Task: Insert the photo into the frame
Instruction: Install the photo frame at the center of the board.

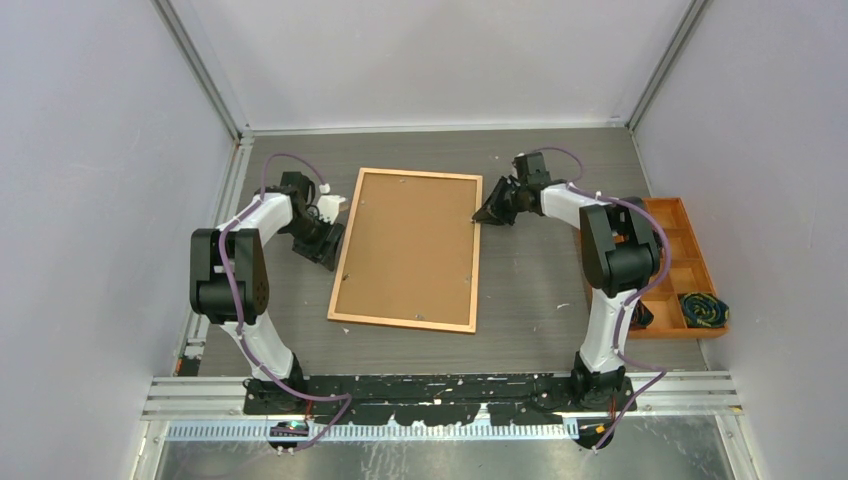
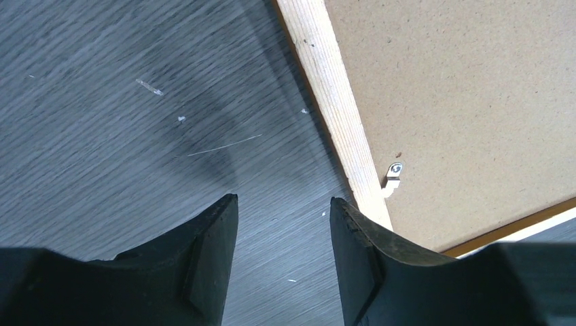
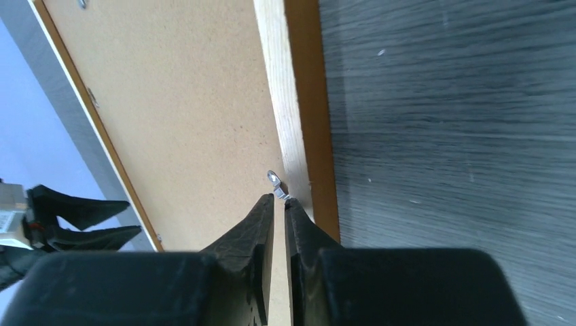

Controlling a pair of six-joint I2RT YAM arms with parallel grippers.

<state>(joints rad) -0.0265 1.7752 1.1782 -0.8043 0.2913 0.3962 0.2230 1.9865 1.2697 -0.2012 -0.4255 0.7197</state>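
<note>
The frame (image 1: 341, 262) lies face down in the middle of the table, its pale wooden border (image 2: 336, 102) around a plain brown backing board (image 1: 410, 245). The photo is hidden. My left gripper (image 2: 283, 198) is open over bare table just left of the frame's left edge, next to a small metal tab (image 2: 394, 170); nothing is between its fingers. My right gripper (image 3: 284, 199) is at the frame's right edge (image 3: 299, 115), its fingertips slightly apart at the end of another metal tab (image 3: 275, 180). In the top view it sits at the frame's upper right side (image 1: 478, 217).
An orange compartment tray (image 1: 690, 215) stands at the table's right side with a dark striped bundle (image 1: 703, 310) in its near compartment. Grey walls close in the table at the left, back and right. My left gripper's fingers (image 3: 81, 221) show across the board in the right wrist view.
</note>
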